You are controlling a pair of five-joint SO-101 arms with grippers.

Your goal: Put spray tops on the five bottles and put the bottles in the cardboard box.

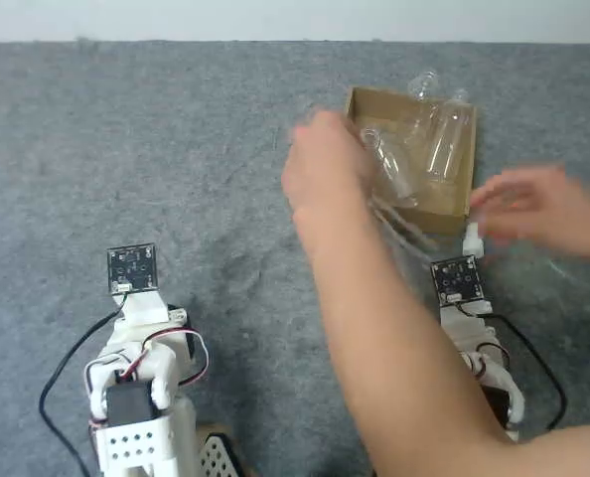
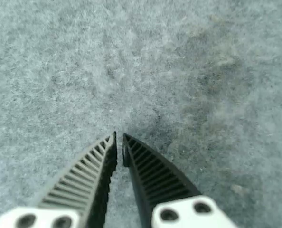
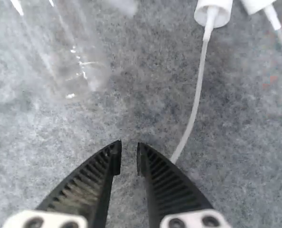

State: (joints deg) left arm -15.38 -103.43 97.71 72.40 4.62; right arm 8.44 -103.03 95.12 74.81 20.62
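The left jaws are almost closed, holding nothing, over bare grey counter (image 2: 84, 57). The right jaws stand narrowly apart and empty, above a clear bottle (image 3: 70, 52) and two white spray tops (image 3: 213, 9), one dip tube (image 3: 193, 104) running just beside them. The cardboard box (image 1: 374, 99) holds clear bottles (image 1: 446, 139). One hand (image 1: 323, 174) is at the box's edge; another hand (image 1: 538, 211) is near a spray top (image 1: 471, 238).

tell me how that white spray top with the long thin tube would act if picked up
Probably very light: the spray top is a small white plastic head. Its thin tube already curves where it lies, so it would likely flex and dangle, not stay stiff. Pushed, it may pivot rather than slide.
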